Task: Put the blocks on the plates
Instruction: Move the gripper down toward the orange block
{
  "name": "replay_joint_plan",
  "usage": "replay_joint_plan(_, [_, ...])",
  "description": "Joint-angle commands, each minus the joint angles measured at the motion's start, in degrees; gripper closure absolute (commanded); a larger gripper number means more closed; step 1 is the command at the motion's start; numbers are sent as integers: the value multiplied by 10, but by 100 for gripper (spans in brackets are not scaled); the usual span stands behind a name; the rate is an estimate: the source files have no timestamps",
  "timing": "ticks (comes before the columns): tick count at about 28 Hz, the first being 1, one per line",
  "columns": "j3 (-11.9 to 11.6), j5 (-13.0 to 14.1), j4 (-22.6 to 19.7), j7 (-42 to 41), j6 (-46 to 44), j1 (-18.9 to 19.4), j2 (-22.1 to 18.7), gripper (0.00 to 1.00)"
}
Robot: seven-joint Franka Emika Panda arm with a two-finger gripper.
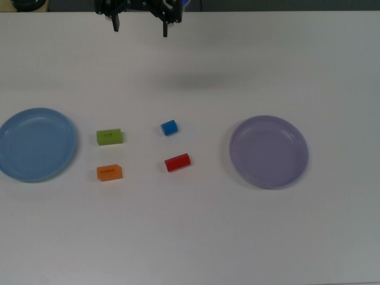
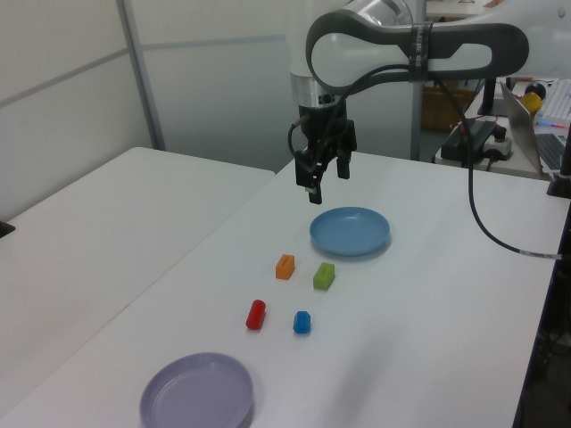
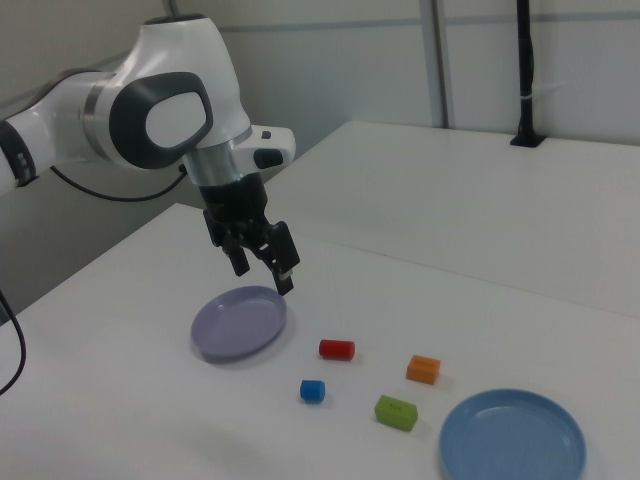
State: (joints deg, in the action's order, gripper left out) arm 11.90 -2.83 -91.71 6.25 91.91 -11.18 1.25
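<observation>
Four blocks (image 1: pixel 169 127) lie between two plates (image 1: pixel 37 144); the fingers (image 1: pixel 140 27) hang spread apart, empty.

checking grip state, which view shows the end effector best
The right view: the end effector hangs whole, open and empty above the table. The left view shows it smaller from the side. The top view cuts it at the top edge, only fingertips showing.

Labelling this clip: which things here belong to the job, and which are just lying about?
Job:
- green block
- orange block
- red block
- blue block
- blue plate
- lavender plate
- open claw

Lying about:
- laptop
- black cable
</observation>
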Motion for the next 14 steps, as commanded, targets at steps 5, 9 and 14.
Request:
replay_joint_plan(5, [0, -6, 16, 1, 48, 4, 45, 0])
replay_joint_plan(9, [-1, -5, 17, -18, 68, 0, 67, 0])
replay_joint_plan(14, [-2, -11, 30, -61, 109, -2, 112, 0])
